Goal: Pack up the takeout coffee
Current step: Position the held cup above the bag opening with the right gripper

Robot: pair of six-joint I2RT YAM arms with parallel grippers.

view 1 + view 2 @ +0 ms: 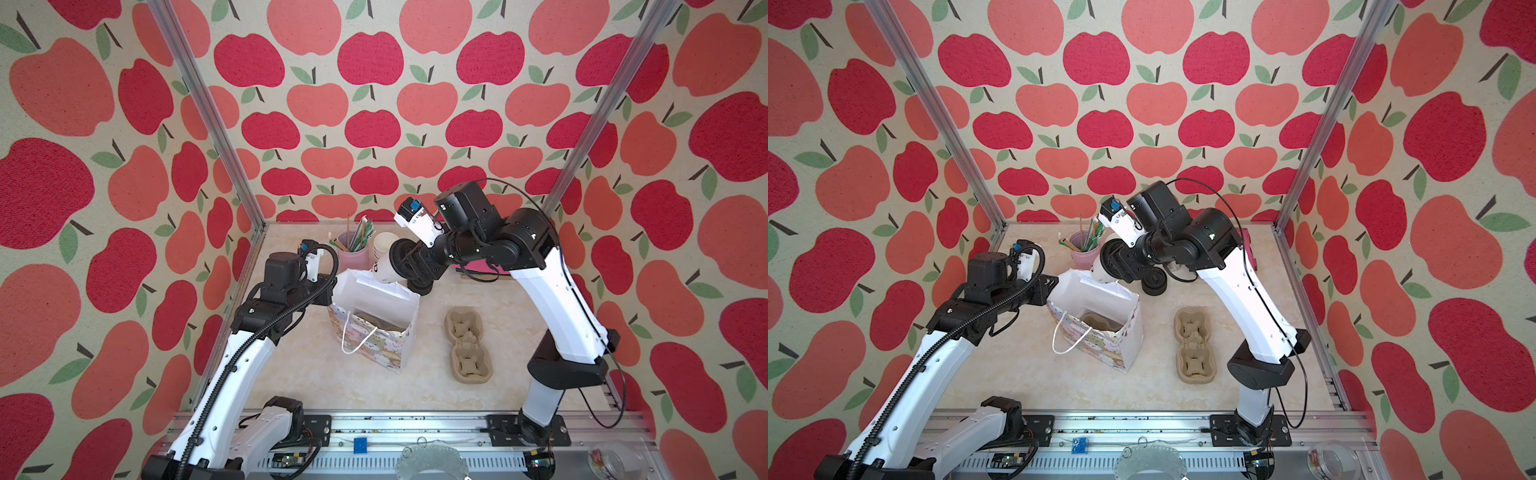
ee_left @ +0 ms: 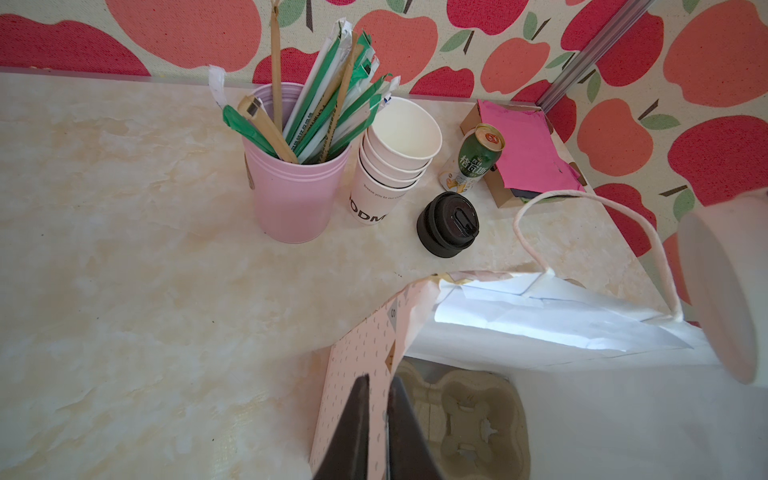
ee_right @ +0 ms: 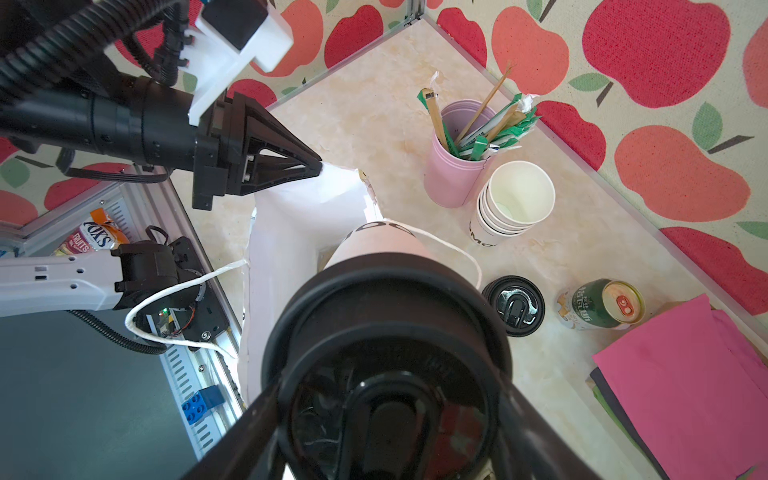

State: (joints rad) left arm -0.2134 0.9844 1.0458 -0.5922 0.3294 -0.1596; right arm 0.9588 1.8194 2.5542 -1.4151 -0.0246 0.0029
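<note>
Left gripper (image 3: 319,167) pinches the bag (image 1: 374,297) rim; right gripper (image 3: 386,399), angled down, clasps the takeout coffee (image 1: 384,268) over it.

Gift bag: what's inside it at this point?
A pulp cup carrier lies at the bottom of the gift bag; its walls hide part of it. The takeout coffee is not in yet, held by the right tool.

Illumination is bright, diffuse and even; shadows on the table (image 1: 291,374) are faint. In the right wrist view the takeout coffee (image 3: 386,291) sits close and blurred. In the left wrist view the lining of the bag (image 2: 540,316) glares white.
</note>
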